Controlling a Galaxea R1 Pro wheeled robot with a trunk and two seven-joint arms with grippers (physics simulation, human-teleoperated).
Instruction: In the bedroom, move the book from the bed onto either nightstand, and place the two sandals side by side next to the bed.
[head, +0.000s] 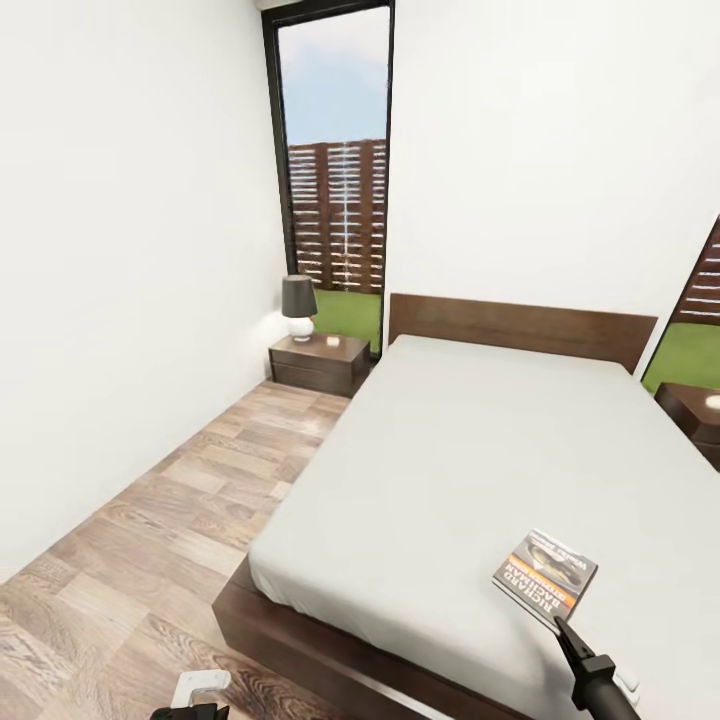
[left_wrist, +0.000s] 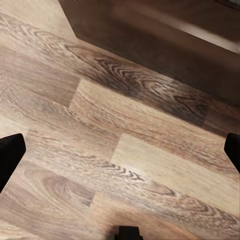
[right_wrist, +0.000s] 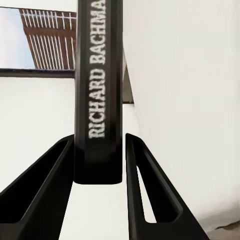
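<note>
The right gripper (right_wrist: 100, 165) is closing its two fingers around the spine end of the book (head: 545, 577), though a sliver of gap is showing on one side, so the grip looks unsettled. The book is raised above the foot end of the bed, away from the right-hand edge. Being thin, light and probably slick-covered, the book is best pinched at the stiff spine. The left gripper (left_wrist: 120, 150) is hanging wide apart and empty over the floor (left_wrist: 125, 165).
</note>
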